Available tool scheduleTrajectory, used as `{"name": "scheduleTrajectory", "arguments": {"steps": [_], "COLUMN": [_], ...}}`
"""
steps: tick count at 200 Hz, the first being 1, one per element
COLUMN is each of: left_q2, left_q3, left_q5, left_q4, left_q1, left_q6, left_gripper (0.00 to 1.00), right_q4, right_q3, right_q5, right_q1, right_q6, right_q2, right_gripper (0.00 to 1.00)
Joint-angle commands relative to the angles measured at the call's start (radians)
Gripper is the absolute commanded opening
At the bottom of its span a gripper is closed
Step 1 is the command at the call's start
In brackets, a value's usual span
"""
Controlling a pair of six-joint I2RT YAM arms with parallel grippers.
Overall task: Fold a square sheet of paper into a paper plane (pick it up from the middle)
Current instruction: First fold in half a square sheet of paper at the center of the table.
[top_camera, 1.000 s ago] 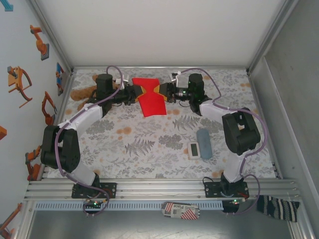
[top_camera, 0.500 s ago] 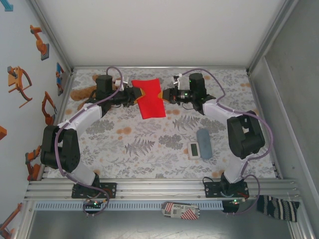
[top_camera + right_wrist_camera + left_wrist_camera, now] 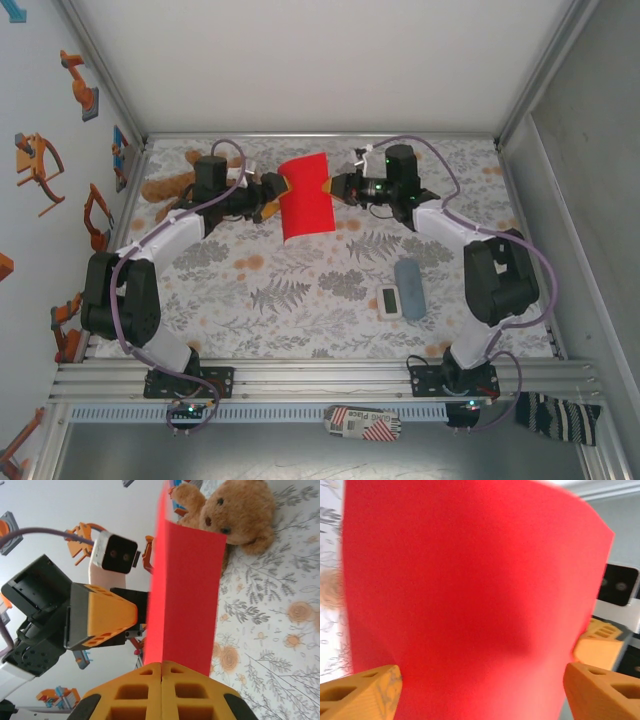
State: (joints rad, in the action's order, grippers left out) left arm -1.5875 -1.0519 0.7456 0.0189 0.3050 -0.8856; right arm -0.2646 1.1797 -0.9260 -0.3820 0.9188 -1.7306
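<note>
The square sheet of paper (image 3: 305,195) is bright red and hangs lifted off the table at the back centre, bowed and nearly upright. My right gripper (image 3: 338,184) is shut on its right edge; in the right wrist view the sheet (image 3: 187,595) rises straight out of the closed fingertips (image 3: 161,667). My left gripper (image 3: 272,193) is at the sheet's left side. Its two orange fingers (image 3: 365,690) stand wide apart, and the red sheet (image 3: 470,590) spreads across the gap between them. One right finger (image 3: 107,617) shows just behind the sheet.
A brown teddy bear (image 3: 165,187) lies at the back left, close behind the left arm. A white digital timer (image 3: 390,300) and a grey-blue oblong block (image 3: 409,275) lie on the floral cloth (image 3: 300,290) right of centre.
The sheet has gone from being spread above the cloth, with a gripper at each side, to hanging bowed. The right gripper has shut on its edge and drawn back slightly.
</note>
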Motion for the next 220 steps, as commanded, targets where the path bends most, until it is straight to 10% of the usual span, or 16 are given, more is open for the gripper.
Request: {"name": "scheduleTrajectory", "arguments": {"steps": [1, 52, 146, 220], "left_q2": [0.048, 0.112, 0.073, -0.114], "left_q3": [0.029, 0.079, 0.189, 0.067], "left_q5": [-0.101, -0.213, -0.247, -0.34], "left_q4": [-0.064, -0.079, 0.029, -0.107], "left_q1": [-0.004, -0.003, 0.013, 0.133], "left_q6": [0.045, 0.059, -0.015, 0.066], "left_gripper": [0.89, 0.96, 0.96, 0.98], "right_q4": [0.188, 0.513, 0.051, 0.151], "right_q3": [0.018, 0.163, 0.098, 0.055], "right_q5": [0.079, 0.172, 0.079, 0.174], "right_q1": [0.04, 0.044, -0.057, -0.051], "right_q6": [-0.098, -0.279, 0.018, -0.081], "right_q2": [0.071, 0.072, -0.178, -0.297], "right_gripper": [0.0, 0.0, 0.0, 0.0]}}
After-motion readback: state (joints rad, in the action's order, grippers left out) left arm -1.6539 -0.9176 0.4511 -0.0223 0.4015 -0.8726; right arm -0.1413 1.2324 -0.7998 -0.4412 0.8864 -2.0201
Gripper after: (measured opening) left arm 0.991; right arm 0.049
